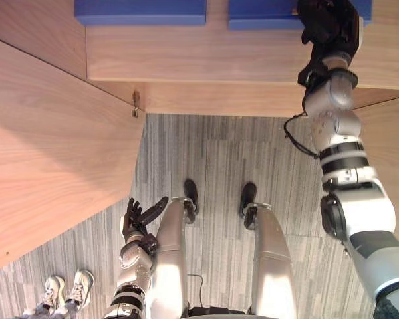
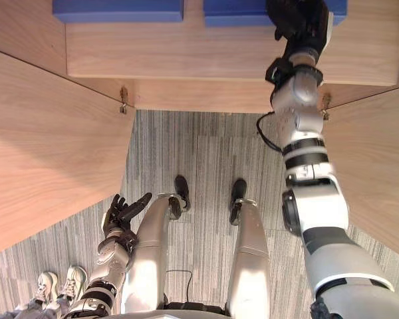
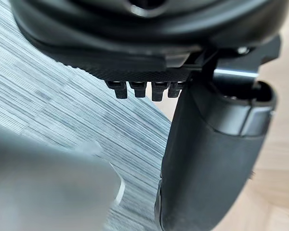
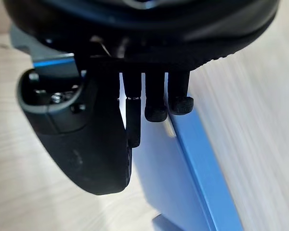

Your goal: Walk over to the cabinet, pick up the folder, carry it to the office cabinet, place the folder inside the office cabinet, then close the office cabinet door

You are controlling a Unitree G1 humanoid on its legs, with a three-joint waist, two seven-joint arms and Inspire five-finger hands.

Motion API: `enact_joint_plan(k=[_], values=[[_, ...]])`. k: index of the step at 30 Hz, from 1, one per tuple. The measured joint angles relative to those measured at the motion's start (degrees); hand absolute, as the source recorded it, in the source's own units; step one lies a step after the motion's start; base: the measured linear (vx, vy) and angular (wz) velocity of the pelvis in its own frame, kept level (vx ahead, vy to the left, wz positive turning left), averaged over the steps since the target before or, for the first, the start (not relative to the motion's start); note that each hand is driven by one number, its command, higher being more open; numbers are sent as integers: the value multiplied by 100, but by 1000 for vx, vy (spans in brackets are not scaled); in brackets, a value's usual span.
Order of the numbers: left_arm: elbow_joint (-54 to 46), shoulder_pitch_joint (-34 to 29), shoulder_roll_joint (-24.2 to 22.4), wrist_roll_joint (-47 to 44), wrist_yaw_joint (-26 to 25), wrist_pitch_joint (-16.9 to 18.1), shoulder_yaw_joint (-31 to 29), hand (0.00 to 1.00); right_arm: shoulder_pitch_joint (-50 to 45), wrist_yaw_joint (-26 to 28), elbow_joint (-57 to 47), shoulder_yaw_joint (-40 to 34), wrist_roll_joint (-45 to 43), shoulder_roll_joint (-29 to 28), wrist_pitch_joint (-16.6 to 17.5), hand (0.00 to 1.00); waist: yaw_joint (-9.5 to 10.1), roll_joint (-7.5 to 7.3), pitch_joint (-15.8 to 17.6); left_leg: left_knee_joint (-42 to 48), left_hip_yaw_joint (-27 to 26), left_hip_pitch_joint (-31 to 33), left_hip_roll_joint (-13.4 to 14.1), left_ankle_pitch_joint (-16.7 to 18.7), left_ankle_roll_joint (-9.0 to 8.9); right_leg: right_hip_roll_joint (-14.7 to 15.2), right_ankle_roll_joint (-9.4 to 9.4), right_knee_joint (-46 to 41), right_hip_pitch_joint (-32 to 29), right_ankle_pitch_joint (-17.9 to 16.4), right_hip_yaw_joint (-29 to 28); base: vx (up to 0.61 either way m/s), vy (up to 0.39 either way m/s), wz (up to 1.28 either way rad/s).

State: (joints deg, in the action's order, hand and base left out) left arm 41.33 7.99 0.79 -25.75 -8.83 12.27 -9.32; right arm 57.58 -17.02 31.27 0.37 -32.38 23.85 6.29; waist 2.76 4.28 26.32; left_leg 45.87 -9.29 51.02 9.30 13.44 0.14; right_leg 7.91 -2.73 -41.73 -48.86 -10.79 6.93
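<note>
Up on the pale wood-grain cabinet shelf lay two flat blue folders; the right hand rested over the nearer folder, though I could not tell whether it gripped. The left hand hung loose and unclenched above ribbed grey carpet.

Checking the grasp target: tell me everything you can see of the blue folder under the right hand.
The folder is flat, rectangular and plain blue, with a smooth matte cover and a brighter blue edge. It lies flat on the light wood shelf, its far part cut off by the view. The right hand is over its right end, fingers relaxed, not curled round it; contact cannot be told. A second blue folder lies to its left, apart.
</note>
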Motion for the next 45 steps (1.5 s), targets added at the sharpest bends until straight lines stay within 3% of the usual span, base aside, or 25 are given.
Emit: enact_joint_plan(k=[4,6,7,10,13,16,19,22,26,32,35,37,39,42,45], values=[[-40,-23,-117,116,13,-65,180,100,-1836,33,-1650,46,644,-543,189,0,-105,-21,-10,-312,-222,-834,91,28,49,-114,-29,442,767,129,-96,-25,-4,-20],[-38,-200,-112,192,43,-90,200,100,-2862,157,-1971,246,905,-992,289,0,-199,-143,-73,-597,-333,-1401,107,27,49,-173,-28,736,1279,178,-157,35,-11,-26],[-31,-369,-105,294,49,-111,208,100,-3519,263,-2029,405,1029,-1295,294,100,-233,-262,-152,-802,-447,-1780,140,26,47,-237,-16,975,1600,229,-209,62,-12,-36],[369,-520,-50,670,195,-202,338,100,-4977,586,-1953,510,1507,-1577,290,100,-369,-370,-452,-1418,-536,-2424,104,-101,-9,-337,-24,1724,2269,465,-236,111,-18,-18],[762,-652,97,979,283,-350,368,100,-5771,701,-1350,327,2435,-1635,269,100,-589,-453,-697,-2099,-643,-3074,-31,-321,-41,-381,-78,2574,2954,807,-308,160,7,-15],[887,-951,226,1196,295,-423,363,100,-6240,772,-389,-205,2831,-1782,197,100,-693,-489,-1073,-2681,-927,-3712,-151,-426,-39,-415,-146,3231,3500,1049,-519,189,36,-36],[890,-1146,340,1340,312,-430,301,100,-6480,784,280,-620,2852,-1827,140,100,-717,-479,-1336,-3093,-1192,-4204,-238,-487,-56,-418,-185,3622,3848,1200,-751,106,26,-49],[941,-1289,508,1625,391,-433,185,100,-6550,772,1208,-1617,2660,-1953,95,100,-820,-471,-1680,-3467,-1558,-4708,-339,-523,-62,-422,-226,4102,4187,1462,-1169,38,44,-62],[1156,-1287,509,1791,423,-462,188,100,-6546,704,1331,-2311,2189,-1955,80,100,-864,-480,-1811,-3582,-1855,-4941,-403,-520,-65,-424,-247,4271,4222,1625,-1543,-55,32,-55],[1304,-1625,472,1906,496,-495,189,100,-6277,402,829,-3274,1423,-1772,79,100,-1003,-499,-1852,-3752,-2661,-5345,-461,-343,-230,-511,-176,4407,4141,1710,-2422,-80,11,-70],[1343,-1796,478,2014,551,-524,190,100,-6024,324,707,-3353,1398,-1375,79,100,-1030,-489,-1884,-3642,-3105,-5415,-445,-208,-258,-604,-63,4483,4047,1826,-2847,-12,20,-86],[1350,-1802,511,2024,570,-530,194,100,-5752,324,707,-3314,1400,-1123,76,100,-1038,-489,-1883,-3499,-3311,-5412,-429,-154,-245,-646,-113,4510,3973,1914,-3076,24,32,-82],[1357,-1811,603,2075,639,-527,213,100,-5157,382,753,-2739,1416,-574,79,100,-1027,-462,-1871,-3311,-3321,-5393,-407,43,-163,-757,-255,4567,3871,2105,-3507,55,24,-106],[1363,-1725,652,2126,664,-475,327,100,-4635,588,889,-2106,1513,76,82,100,-1033,-393,-1829,-3165,-3372,-5340,-362,182,-176,-795,-246,4641,3783,2192,-3553,50,25,-47],[1356,-1692,638,2127,706,-429,547,100,-4094,770,974,-1582,1699,616,86,100,-1037,-211,-1722,-3161,-3381,-5311,-359,211,-189,-801,-244,4660,3737,2191,-3513,44,35,-8]])
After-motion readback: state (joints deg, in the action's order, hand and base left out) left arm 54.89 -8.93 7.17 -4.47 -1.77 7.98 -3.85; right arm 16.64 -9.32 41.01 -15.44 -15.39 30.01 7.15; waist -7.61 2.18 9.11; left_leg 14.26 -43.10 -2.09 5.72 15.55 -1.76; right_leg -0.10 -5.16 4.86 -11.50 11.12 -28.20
